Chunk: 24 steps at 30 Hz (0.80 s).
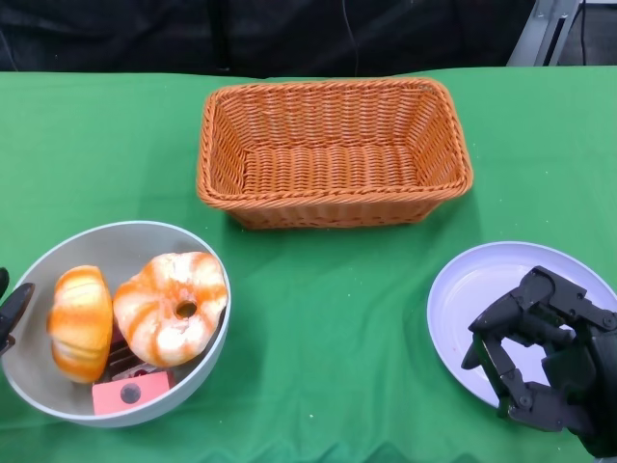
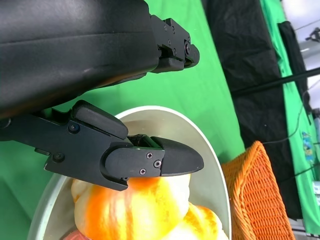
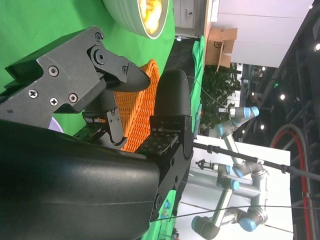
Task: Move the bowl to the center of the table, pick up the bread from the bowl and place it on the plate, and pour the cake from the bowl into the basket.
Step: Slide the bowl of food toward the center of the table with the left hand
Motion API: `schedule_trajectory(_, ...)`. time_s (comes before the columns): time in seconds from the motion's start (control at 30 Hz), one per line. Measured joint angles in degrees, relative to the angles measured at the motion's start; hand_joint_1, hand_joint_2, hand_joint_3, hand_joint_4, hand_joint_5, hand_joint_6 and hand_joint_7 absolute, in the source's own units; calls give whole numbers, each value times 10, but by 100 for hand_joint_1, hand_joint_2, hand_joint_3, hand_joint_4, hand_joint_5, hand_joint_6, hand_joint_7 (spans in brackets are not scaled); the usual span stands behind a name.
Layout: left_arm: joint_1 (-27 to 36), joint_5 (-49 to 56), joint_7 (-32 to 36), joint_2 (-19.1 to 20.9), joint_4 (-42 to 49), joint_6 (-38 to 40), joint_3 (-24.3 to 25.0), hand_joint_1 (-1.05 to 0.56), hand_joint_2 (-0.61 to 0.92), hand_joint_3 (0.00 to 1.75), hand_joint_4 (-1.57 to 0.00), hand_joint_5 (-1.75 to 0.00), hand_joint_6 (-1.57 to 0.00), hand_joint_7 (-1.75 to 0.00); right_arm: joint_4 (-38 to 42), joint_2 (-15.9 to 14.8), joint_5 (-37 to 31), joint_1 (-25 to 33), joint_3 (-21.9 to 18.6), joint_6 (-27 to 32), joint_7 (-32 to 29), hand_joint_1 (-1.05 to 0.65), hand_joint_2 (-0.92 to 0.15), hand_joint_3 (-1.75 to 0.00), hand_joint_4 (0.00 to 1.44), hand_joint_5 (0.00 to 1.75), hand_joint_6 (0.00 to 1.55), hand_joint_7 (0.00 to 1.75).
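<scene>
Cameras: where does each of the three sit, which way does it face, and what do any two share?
Head view: up high, facing down at the green table; left hand at the bowl, right hand over the plate.
Right wrist view: behind the right hand, facing the basket.
Left wrist view: behind the left hand, over the bowl's bread.
All share bowl and basket.
</scene>
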Motion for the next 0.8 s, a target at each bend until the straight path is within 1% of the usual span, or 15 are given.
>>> schedule_trajectory(0.17, -5, -6, 10, -16, 0, 25, 2, -76, 92, 39, -17, -2, -12, 0, 2, 0, 0, 0, 0, -1, 0, -11, -56, -93, 76, 146, 70, 118)
schedule_trajectory(0.27, -12, -5, 23, -19, 4, 29, 3, -75, 92, 44, -9, 0, -6, 0, 4, 1, 0, 0, 0, -3, 0, -13, -56, -91, 76, 147, 70, 119)
schedule_trajectory(0.37, -20, -4, 34, -21, 15, 29, 3, -76, 92, 46, -7, 0, -5, 0, 4, 2, 0, 0, 0, -3, 0, -13, -57, -90, 75, 147, 70, 119)
schedule_trajectory(0.43, -21, -3, 43, -21, 18, 29, 2, -77, 92, 47, -1, 0, -1, 0, 4, 2, 0, 0, 0, -3, 0, -13, -57, -89, 75, 148, 70, 120)
schedule_trajectory(0.6, -21, -3, 52, -25, 19, 32, 0, -76, 92, 51, 0, 0, 0, 0, 4, 2, 0, 0, 0, -3, 1, -11, -58, -91, 75, 147, 70, 119)
schedule_trajectory(0.7, -20, -4, 52, -31, 6, 38, -3, -77, 92, 51, -2, -1, 0, 0, 4, 2, 0, 0, 0, -3, 1, -11, -56, -93, 75, 147, 70, 119)
schedule_trajectory(0.8, -13, -16, 51, -45, -27, 54, -3, -79, 92, 49, -1, 0, 0, 0, 4, 1, 1, 0, 0, -3, 2, -10, -56, -94, 75, 147, 70, 119)
